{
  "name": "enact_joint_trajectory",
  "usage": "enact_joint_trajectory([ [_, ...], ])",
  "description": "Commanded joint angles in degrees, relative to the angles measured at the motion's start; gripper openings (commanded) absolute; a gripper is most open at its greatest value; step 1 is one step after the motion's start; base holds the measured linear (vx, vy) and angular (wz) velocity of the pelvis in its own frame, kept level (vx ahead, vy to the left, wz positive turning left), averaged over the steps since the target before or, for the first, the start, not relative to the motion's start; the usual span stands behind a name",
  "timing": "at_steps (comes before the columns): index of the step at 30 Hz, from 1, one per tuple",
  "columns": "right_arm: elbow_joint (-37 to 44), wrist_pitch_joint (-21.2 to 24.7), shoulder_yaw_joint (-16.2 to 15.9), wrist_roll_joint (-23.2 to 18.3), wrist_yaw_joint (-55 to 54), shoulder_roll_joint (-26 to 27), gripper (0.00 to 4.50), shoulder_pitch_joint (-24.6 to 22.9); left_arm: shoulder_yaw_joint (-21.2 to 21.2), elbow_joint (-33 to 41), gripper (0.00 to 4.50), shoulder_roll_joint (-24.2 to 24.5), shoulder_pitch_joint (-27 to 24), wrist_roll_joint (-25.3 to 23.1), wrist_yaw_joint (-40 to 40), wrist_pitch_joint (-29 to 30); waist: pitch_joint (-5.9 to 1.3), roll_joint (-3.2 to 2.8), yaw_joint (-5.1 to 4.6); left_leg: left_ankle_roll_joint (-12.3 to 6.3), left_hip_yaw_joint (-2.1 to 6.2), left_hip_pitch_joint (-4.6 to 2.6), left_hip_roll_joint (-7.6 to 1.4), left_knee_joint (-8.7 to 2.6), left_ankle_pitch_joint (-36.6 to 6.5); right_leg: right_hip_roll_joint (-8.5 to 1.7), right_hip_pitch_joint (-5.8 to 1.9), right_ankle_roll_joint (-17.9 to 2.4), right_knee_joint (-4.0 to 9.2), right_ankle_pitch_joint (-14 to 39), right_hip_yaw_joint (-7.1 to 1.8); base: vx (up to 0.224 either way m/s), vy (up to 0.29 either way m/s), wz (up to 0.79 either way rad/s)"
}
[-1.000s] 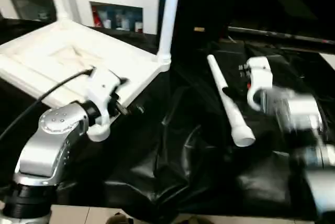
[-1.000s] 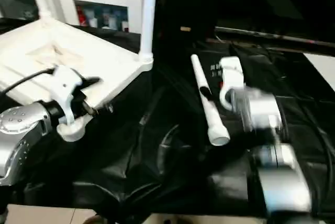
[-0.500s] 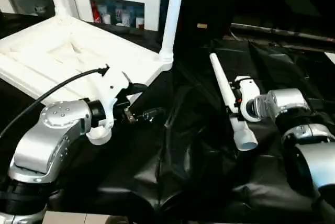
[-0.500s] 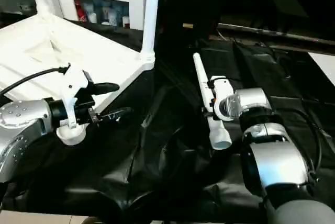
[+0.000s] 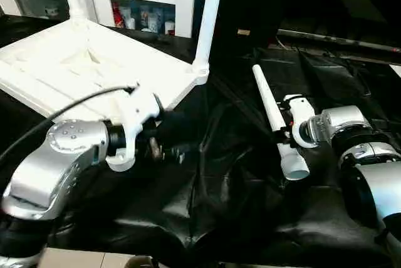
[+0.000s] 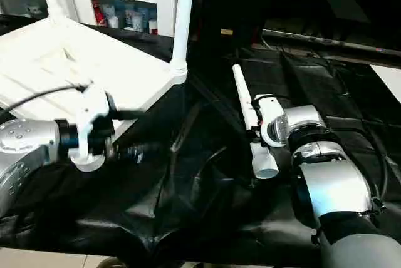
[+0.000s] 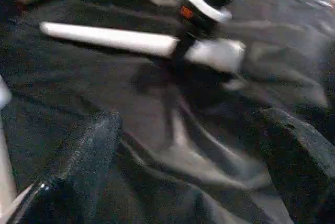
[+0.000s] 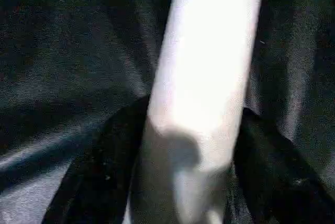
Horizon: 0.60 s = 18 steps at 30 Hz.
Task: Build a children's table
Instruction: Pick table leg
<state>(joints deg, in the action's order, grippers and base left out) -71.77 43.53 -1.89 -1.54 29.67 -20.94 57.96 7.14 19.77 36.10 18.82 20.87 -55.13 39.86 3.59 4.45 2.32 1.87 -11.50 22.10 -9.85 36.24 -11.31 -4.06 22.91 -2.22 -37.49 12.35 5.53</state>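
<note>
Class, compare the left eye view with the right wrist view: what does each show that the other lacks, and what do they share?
Left eye view: the upturned tabletop with two upright legs standing in its corner sockets. Right wrist view: a close look at the black fingers of the right gripper, one on either side of a leg. Shared: the loose leg lying on the black cloth.
</note>
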Motion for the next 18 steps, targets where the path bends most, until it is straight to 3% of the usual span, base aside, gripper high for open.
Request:
enact_joint_trajectory([
  [1,-1.3,-0.4,0.7,0.5,-0.4,-1.1,2.39,0.3,1.8,1.8,4.5,1.2,-0.7,0.6,-1.7,1.1,-3.66,-0.21,0.17,2.71,1.71,-0.97,-4.12,-4.29,-6.1,-5.55,-2.89,-12.3,4.29,8.1,-4.41,0.0,0.0,0.0],
  [9,-2.0,-1.0,2.1,-0.1,-1.2,-1.6,1.86,-0.6,4.0,-0.6,4.5,2.6,-1.0,-2.8,-0.6,-0.4,-3.57,-0.17,0.12,3.47,1.78,-1.13,-4.19,-4.4,-7.8,-5.46,-2.7,-10.8,4.64,11.2,-4.45,0.0,0.0,0.0],
  [13,-1.9,-1.9,5.3,-2.2,-2.9,-2.9,1.85,-0.7,3.4,-4.6,4.5,1.0,0.5,-4.0,1.5,-2.9,-3.72,-0.03,0.28,3.02,1.68,-1.11,-4.04,-4.31,-6.5,-5.37,-2.77,-11.0,4.48,9.3,-4.41,0.0,0.0,0.0],
  [14,-1.4,-2.4,6.9,-3.5,-3.3,-3.6,1.84,-0.7,2.3,-6.0,4.5,-0.6,1.3,-3.9,2.9,-4.1,-3.73,0.27,0.35,2.63,1.67,-0.97,-4.0,-4.3,-5.9,-5.35,-2.88,-11.1,4.43,8.6,-4.39,0.0,0.0,0.0],
  [17,1.4,-5.1,12.5,-8.2,-2.1,-5.3,1.84,-1.3,-0.6,-9.7,4.5,-6.0,4.4,-3.6,7.9,-7.1,-3.96,0.44,1.01,2.28,1.52,-1.17,-4.04,-4.13,-5.5,-5.35,-2.97,-11.4,4.33,6.7,-4.33,0.0,0.0,0.0],
  [18,1.6,-5.3,12.7,-8.4,-2.0,-5.4,1.84,-1.3,-0.8,-9.9,4.5,-6.2,4.6,-3.6,8.1,-7.1,-3.86,0.55,1.01,2.15,1.47,-1.02,-4.05,-4.17,-5.5,-5.39,-3.02,-11.2,4.38,6.5,-4.38,0.0,0.0,0.0],
])
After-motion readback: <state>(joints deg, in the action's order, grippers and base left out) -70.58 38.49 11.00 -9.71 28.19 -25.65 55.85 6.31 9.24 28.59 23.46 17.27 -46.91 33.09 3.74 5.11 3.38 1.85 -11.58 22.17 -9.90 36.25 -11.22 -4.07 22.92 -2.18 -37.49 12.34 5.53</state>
